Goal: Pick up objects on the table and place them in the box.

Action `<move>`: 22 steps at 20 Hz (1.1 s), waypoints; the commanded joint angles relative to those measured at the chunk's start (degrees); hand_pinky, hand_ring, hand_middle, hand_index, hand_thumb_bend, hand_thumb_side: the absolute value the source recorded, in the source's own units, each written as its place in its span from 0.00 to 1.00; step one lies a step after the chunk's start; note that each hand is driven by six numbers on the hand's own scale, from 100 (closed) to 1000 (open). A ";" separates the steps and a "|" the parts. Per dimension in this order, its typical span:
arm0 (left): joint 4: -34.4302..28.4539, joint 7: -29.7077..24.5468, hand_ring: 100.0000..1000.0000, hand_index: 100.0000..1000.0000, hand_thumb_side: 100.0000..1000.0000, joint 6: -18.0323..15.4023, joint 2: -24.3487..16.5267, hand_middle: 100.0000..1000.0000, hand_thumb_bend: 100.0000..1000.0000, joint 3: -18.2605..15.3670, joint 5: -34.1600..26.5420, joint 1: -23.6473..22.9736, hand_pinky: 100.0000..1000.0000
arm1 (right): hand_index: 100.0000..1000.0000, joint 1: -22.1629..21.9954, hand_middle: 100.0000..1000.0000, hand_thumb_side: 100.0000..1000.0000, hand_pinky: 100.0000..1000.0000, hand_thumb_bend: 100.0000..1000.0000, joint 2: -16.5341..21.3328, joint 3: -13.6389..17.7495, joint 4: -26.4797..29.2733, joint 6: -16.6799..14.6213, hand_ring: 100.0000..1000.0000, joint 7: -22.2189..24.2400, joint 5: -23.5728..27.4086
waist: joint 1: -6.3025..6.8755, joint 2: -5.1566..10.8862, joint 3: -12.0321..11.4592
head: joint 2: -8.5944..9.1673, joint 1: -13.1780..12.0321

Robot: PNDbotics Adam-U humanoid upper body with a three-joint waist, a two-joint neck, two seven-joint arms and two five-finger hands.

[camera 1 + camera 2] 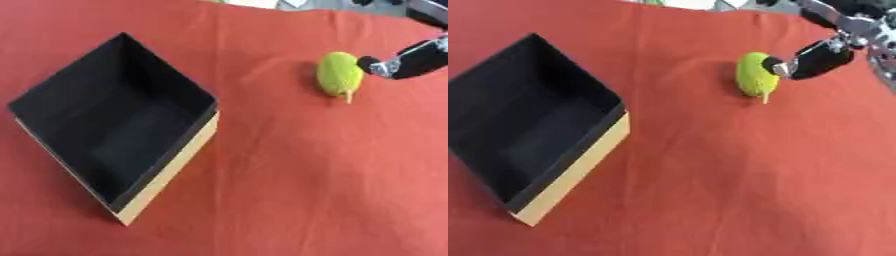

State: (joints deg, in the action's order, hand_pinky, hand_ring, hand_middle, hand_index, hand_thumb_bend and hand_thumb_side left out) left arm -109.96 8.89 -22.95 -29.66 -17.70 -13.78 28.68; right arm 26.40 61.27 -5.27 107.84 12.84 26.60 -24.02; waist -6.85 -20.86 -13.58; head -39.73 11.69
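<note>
A yellow-green oval fruit-like object (pixel 339 73) with a small pale stem lies on the red cloth at the upper right. My right hand (pixel 815 59) comes in from the upper right, and one black finger tip hovers above the object's right side. The rest of that hand is cut off by the frame edge, so its grip is unclear. A black-lined open box (pixel 166 165) with tan outer walls stands at the left, nothing visible inside. My left hand shows in neither view.
Red cloth (pixel 306 190) covers the table, with open room between the box and the green object and across the lower right. Some unclear items peek in past the far edge of the cloth.
</note>
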 commanded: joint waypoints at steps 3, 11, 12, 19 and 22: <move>-0.50 -0.41 0.50 0.64 0.00 0.00 -1.95 0.50 0.05 0.12 -0.18 0.63 0.63 | 0.90 2.95 0.81 0.00 0.85 0.34 2.57 -0.45 -3.63 -1.30 1.00 2.43 4.50 | 0.29 1.55 -0.02 | -0.02 0.31; -0.45 -0.79 0.50 0.64 0.00 0.13 -1.85 0.50 0.04 0.24 -0.45 0.66 0.63 | 0.92 7.49 0.83 0.05 0.85 0.38 0.69 -3.63 -12.40 -2.28 1.00 4.88 2.50 | 0.13 1.52 -0.29 | -0.01 0.73; -0.44 -0.82 0.50 0.64 0.00 0.16 -1.85 0.50 0.04 0.23 -0.48 0.65 0.63 | 0.93 7.73 0.83 0.08 0.85 0.39 0.50 -3.94 -13.15 -2.65 1.00 5.24 2.22 | 0.08 1.48 -0.30 | -0.04 0.74; -0.45 -1.15 0.50 0.64 0.00 0.26 -1.71 0.50 0.03 0.32 -0.74 0.79 0.63 | 0.93 10.68 0.83 0.15 0.84 0.42 -2.14 -6.44 -20.17 -4.36 1.00 5.82 -4.05 | 0.02 1.25 -0.55 | 0.05 1.07; -0.39 -1.24 0.50 0.64 0.00 0.24 -1.67 0.50 0.02 0.33 -0.81 0.83 0.64 | 0.93 11.96 0.83 0.16 0.84 0.43 -3.72 -7.23 -23.33 -5.10 1.00 6.01 -4.83 | 0.00 1.13 -0.63 | 0.06 1.18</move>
State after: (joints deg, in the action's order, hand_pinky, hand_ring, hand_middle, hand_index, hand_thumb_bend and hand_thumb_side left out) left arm -109.86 7.88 -22.64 -29.66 -17.33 -14.47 28.77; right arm 37.42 56.54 -12.81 85.57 8.16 32.58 -28.05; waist -7.22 -20.77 -14.19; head -39.74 12.68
